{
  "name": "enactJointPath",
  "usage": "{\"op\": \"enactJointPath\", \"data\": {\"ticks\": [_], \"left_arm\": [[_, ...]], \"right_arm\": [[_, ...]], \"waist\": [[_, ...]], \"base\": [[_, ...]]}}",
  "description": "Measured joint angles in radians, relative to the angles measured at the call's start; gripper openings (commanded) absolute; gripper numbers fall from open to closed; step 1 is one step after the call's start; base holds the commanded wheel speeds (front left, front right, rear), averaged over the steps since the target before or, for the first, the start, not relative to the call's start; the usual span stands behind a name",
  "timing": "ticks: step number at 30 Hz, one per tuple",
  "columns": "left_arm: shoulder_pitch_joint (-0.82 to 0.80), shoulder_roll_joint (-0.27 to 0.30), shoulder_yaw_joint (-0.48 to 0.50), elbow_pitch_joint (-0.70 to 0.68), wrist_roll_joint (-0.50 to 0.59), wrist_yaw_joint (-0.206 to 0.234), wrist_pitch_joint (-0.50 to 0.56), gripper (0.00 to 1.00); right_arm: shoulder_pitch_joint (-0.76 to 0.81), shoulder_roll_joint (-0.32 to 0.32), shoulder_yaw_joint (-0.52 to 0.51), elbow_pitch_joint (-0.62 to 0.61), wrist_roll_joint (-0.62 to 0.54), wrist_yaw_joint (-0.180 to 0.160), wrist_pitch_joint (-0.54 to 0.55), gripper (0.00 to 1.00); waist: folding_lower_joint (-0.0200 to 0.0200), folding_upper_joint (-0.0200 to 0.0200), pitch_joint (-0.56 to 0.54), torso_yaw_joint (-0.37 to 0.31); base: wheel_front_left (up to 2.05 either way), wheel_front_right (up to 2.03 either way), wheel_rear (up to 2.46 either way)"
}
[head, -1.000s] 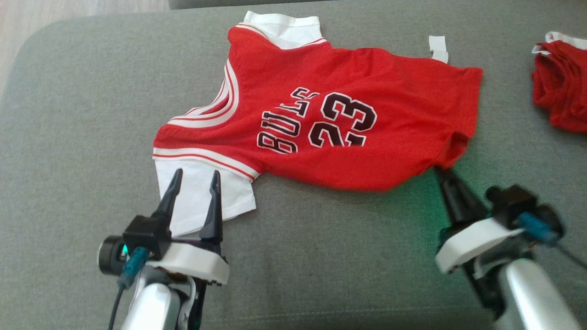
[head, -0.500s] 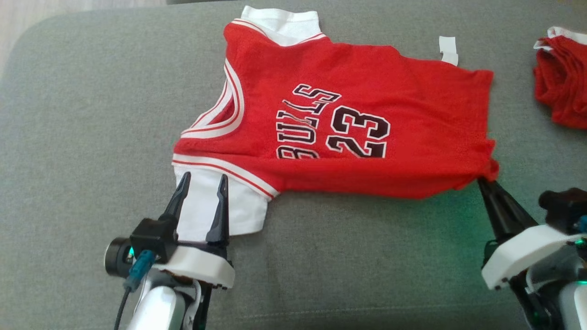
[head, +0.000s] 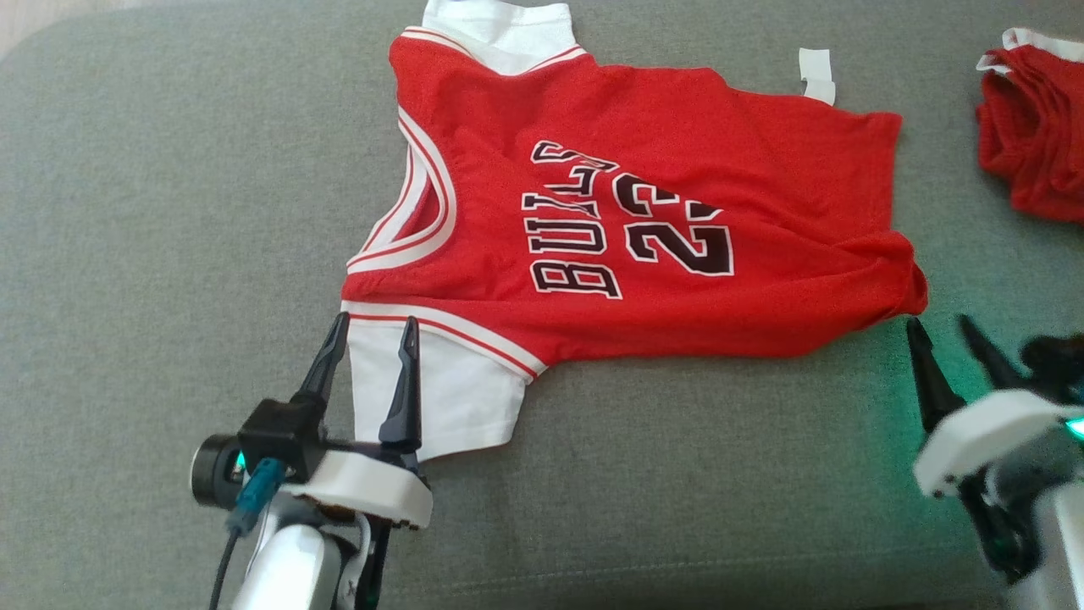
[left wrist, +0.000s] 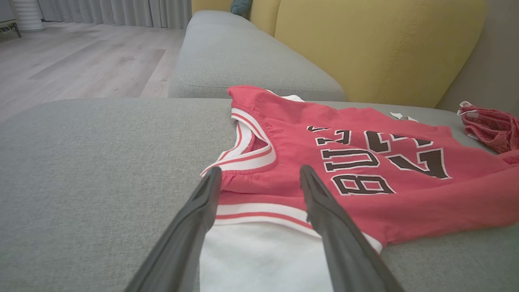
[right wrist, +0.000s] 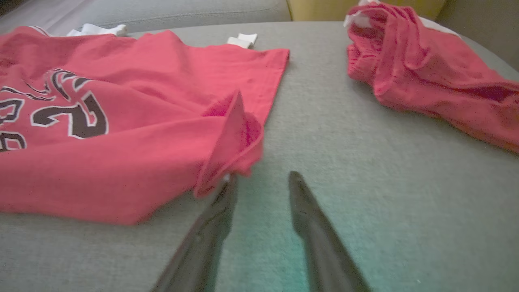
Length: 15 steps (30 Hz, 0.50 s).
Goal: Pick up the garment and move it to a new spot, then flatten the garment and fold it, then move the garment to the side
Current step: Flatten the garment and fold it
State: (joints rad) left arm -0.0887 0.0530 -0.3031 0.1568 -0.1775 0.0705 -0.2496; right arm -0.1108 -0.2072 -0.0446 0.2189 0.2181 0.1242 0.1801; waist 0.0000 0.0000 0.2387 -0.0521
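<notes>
Left gripper (head: 374,322) and right gripper (head: 938,324) both spread at bottom corners, red mesh Bulls jersey (head: 677,169) centre, grey fabric sofa seat (head: 127,254), yellow backrest (left wrist: 377,44), pale wood floor (left wrist: 81,61)

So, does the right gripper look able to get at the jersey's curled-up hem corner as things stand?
Probably yes. The right gripper is open, one fingertip right at the curled hem corner, with bare grey cushion between the fingers. The other red garment lies well apart, so nothing blocks the way.
</notes>
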Motion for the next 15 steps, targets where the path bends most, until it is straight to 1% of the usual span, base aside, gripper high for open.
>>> {"op": "enactJointPath", "data": {"ticks": [3, 6, 8, 10, 12, 15], "left_arm": [[0.0, 0.0, 0.001, 0.0, 0.0, 0.0, 0.0, 1.0], [0.0, 0.0, 0.002, -0.001, 0.0, 0.001, 0.0, 1.0], [0.0, 0.0, 0.002, -0.001, 0.0, 0.001, 0.0, 1.0], [0.0, 0.0, 0.002, -0.001, 0.0, 0.0, 0.0, 1.0], [-0.001, 0.0, 0.002, -0.001, 0.0, 0.0, 0.0, 1.0], [-0.008, 0.0, 0.001, -0.001, 0.0, 0.0, 0.0, 1.0]], "right_arm": [[0.045, 0.002, -0.058, -0.023, -0.014, 0.0, -0.027, 1.0], [0.086, 0.027, -0.088, -0.098, -0.03, 0.0, -0.041, 1.0], [0.103, 0.067, -0.076, -0.156, -0.034, 0.0, -0.039, 1.0], [0.112, 0.091, -0.036, -0.178, -0.033, 0.0, -0.035, 1.0], [0.117, 0.103, -0.013, -0.17, -0.024, 0.0, -0.026, 1.0], [0.115, 0.105, -0.007, -0.117, -0.014, 0.0, -0.04, 1.0]], "waist": [[0.0, 0.0, 0.002, -0.002], [0.0, 0.0, 0.005, -0.004], [0.0, 0.0, 0.006, -0.006], [0.0, 0.0, 0.01, -0.006], [0.0, 0.0, 0.014, -0.006], [0.0, 0.0, 0.019, -0.001]], "base": [[0.0, 0.0, 0.0], [0.0, 0.0, 0.0], [0.0, 0.0, 0.0], [0.0, 0.0, 0.0], [0.0, 0.0, 0.0], [0.0, 0.0, 0.0]]}}
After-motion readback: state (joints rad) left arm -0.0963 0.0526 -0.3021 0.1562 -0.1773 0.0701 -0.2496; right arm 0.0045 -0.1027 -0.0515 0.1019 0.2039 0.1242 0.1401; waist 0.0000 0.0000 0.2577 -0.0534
